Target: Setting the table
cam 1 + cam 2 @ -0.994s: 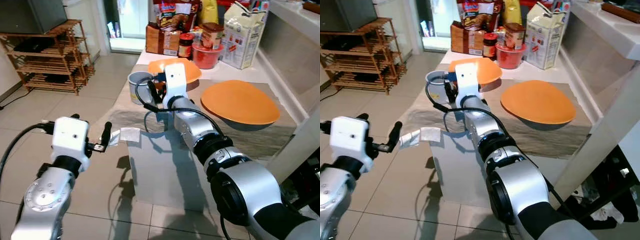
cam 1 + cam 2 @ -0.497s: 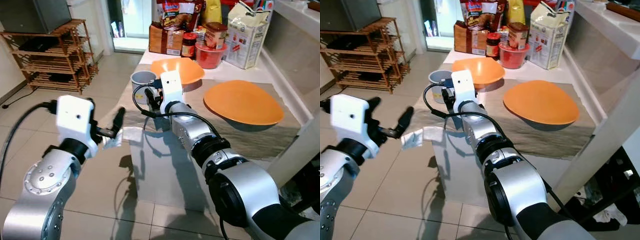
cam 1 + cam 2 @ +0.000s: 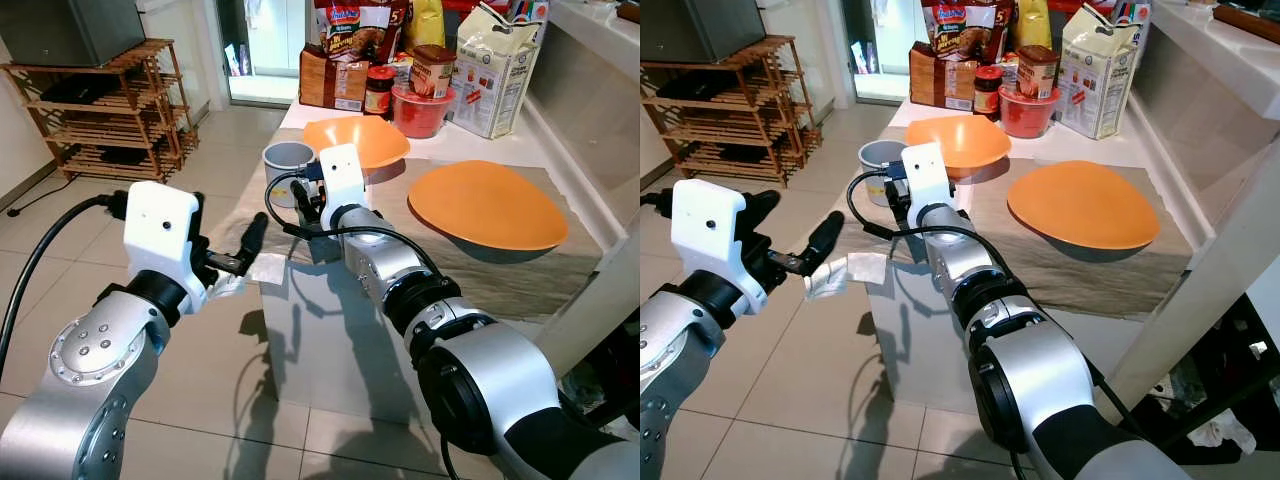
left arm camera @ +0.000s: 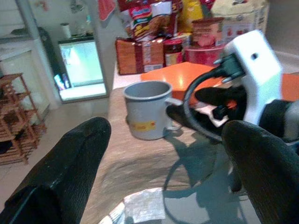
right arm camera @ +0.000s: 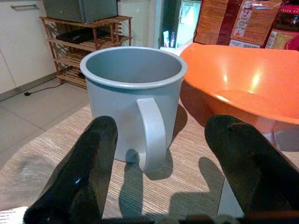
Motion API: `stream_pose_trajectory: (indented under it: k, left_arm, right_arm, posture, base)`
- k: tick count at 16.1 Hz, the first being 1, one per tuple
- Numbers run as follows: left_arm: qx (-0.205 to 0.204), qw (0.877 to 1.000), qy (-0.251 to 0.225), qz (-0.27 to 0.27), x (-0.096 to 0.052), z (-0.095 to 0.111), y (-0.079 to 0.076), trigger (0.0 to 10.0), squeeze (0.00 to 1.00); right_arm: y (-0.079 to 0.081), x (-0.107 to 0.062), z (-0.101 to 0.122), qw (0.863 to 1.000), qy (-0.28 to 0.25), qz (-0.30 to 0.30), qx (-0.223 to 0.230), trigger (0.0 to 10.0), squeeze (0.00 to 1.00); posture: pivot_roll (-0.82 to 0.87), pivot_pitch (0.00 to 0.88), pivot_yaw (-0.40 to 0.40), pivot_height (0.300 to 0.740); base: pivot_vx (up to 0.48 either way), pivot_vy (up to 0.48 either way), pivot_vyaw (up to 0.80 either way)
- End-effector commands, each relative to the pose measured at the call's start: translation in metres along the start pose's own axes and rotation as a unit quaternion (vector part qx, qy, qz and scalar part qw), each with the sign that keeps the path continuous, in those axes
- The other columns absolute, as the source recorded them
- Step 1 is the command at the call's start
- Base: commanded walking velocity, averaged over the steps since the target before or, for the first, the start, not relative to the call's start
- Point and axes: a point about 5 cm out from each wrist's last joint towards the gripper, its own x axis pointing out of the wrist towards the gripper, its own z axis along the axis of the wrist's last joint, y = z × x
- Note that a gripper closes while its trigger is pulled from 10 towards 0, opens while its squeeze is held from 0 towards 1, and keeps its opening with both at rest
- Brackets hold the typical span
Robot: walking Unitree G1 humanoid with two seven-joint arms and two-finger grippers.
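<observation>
right hand (image 5: pixel 159 186) open facing grey mug (image 5: pixel 133 100) handle, left hand (image 4: pixel 163 172) open behind

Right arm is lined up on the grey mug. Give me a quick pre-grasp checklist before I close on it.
1. Right gripper open: ok, fingers spread apart.
2. Grey mug upright: ok, standing on the table runner.
3. Handle between the fingers: ok, it faces the gripper and sits in the gap.
4. Fingers touching the mug: not yet, a gap remains.
5. Clearance from the orange bowl beside the mug: cannot tell, it sits close to one finger.
6. Left gripper out of the way: ok, open and at the table's edge near the paper napkin.
</observation>
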Motion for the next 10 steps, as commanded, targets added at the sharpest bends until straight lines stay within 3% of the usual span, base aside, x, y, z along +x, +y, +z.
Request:
stream_pose_trajectory:
  k: [1,10]
  left_arm:
    - [0.007,1.000,-0.004,-0.020,-0.0028,0.0054,-0.0057,10.0,0.00]
    - [0.007,1.000,0.007,-0.022,-0.0125,0.0096,-0.0090,10.0,0.00]
  right_arm:
    - [0.0004,-0.0008,-0.0074,1.000,0.018,0.000,-0.002,10.0,0.00]
    - [0.0035,-0.0013,-0.0103,1.000,0.021,0.007,-0.011,10.0,0.00]
  posture:
    - [0.31,0.045,0.005,0.740]
    - [0.34,0.078,0.005,0.740]
  base:
    - [0.000,0.000,0.00]
    - [0.000,0.000,0.00]
